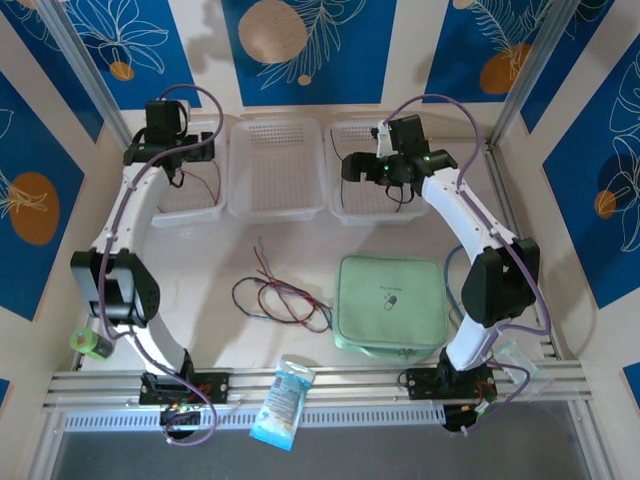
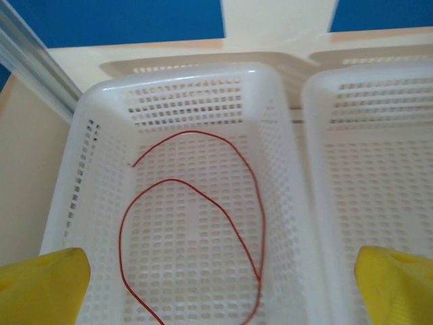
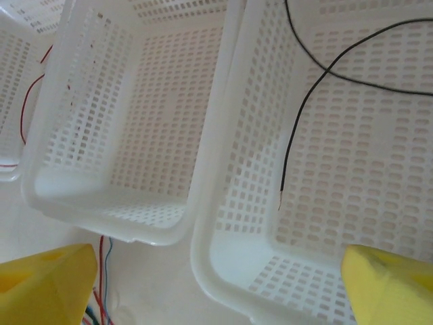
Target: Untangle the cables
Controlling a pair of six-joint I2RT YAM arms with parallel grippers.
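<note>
Left claw (image 2: 216, 288) and right claw (image 3: 216, 284) both gape wide.

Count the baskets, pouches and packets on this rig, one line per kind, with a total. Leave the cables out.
White baskets: 3
Green pouch: 1
Blue packet: 1
Total: 5

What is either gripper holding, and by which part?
Nothing. The left gripper is open above the red cable, which lies loose in a basket. The right gripper is open above the black cable, not touching it.
</note>
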